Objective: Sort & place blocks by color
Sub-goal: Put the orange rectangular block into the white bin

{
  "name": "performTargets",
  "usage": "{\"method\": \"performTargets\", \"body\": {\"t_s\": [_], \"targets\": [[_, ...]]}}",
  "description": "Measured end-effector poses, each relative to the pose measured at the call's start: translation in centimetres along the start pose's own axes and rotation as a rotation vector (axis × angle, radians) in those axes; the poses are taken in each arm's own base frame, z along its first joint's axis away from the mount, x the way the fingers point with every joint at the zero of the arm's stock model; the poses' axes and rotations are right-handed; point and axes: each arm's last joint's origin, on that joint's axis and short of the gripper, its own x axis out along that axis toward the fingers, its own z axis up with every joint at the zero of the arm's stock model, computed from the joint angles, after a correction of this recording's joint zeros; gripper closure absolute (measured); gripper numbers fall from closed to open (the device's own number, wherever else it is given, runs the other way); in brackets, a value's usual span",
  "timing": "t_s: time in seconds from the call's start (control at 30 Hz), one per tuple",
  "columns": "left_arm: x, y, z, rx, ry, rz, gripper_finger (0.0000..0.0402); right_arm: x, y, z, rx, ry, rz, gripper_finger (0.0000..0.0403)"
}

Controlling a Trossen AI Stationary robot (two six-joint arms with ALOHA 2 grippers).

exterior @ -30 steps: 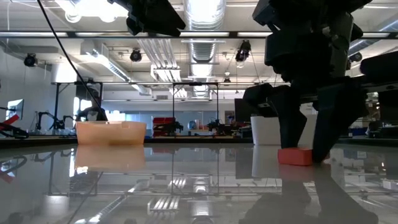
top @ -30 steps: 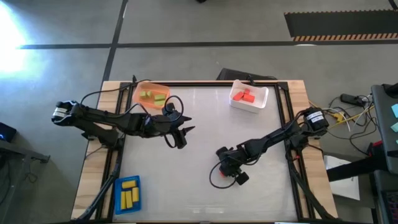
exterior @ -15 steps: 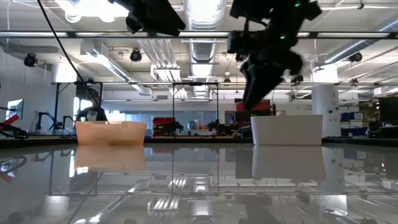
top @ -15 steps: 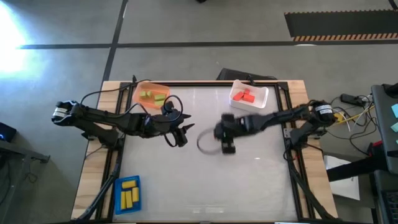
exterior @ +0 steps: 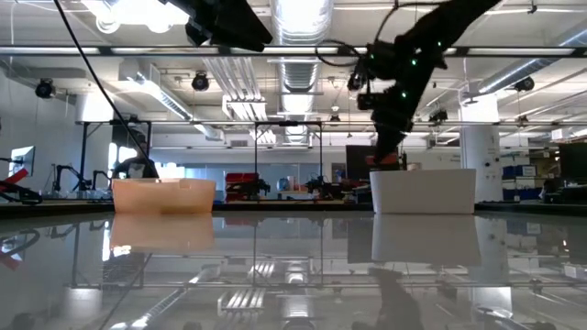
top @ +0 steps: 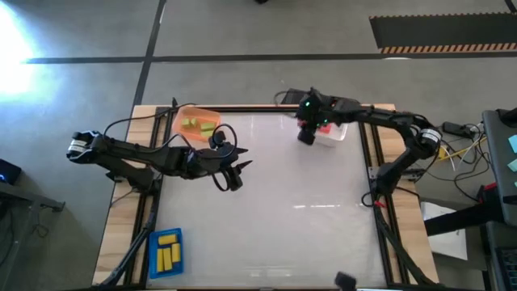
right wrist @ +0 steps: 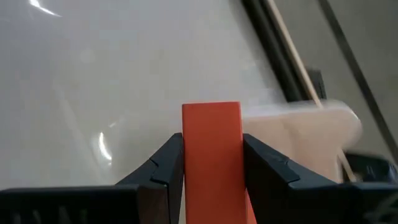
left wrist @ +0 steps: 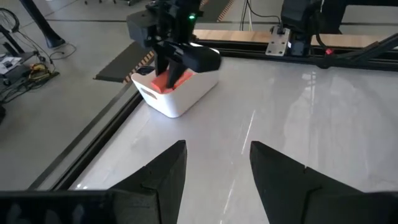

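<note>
My right gripper (top: pixel 306 132) is shut on a red block (right wrist: pixel 211 146) and hangs over the left end of the white tray (top: pixel 338 132) at the far right; the left wrist view shows it there too (left wrist: pixel 166 73). My left gripper (left wrist: pixel 214 171) waits open and empty above the table's left middle (top: pixel 235 175). Light green blocks (top: pixel 194 124) lie in the orange tray (top: pixel 182 113) at the far left. Yellow blocks (top: pixel 167 252) lie in the blue tray (top: pixel 153 252) at the near left. My right gripper pinches the red block by its two long sides (right wrist: pixel 186 158) between its two fingers. The block lies along the fingers and its end (right wrist: pixel 211 109) sticks out past their tips. The fingers slant down from the table's right. The block is clear of table and tray.
The white table top (top: pixel 307 210) spreads bare between the trays. A dark frame (top: pixel 374 162) runs along the table's edges. In the low view the orange tray (exterior: pixel 163 195) and the white tray (exterior: pixel 424 191) stand at the far edge.
My right gripper has lifted the red block off the table's near middle and swung it up and toward the far edge, over the white tray's left end, turning as it went. The block stays between its fingers.
</note>
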Motion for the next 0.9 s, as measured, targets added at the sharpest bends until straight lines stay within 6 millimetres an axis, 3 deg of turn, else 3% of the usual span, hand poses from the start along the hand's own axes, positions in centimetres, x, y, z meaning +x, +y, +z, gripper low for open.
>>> {"method": "performTargets", "body": {"t_s": [0.2, 0.37, 0.57, 0.8, 0.9], "targets": [[0.0, 0.0, 0.0, 0.006, -0.002, 0.000, 0.0240, 1.1, -4.8, -3.3, 0.093, 0.079, -0.047, 0.0285], [-0.1, 0.1, 0.0, 0.010, -0.002, 0.000, 0.0240, 2.0, -7.0, -5.7, 0.159, 0.094, -0.070, 0.0285], [-0.1, 0.1, 0.0, 0.010, -0.002, 0.000, 0.0240, 3.1, -7.6, -7.4, 0.172, 0.083, -0.058, 0.0285], [-0.1, 0.1, 0.0, 0.010, -0.002, 0.000, 0.0240, 3.7, -7.5, -7.6, 0.180, 0.069, -0.064, 0.0285], [-0.1, 0.1, 0.0, 0.010, -0.002, 0.000, 0.0240, 3.7, -7.5, -7.6, 0.185, 0.070, -0.068, 0.0254]]}}
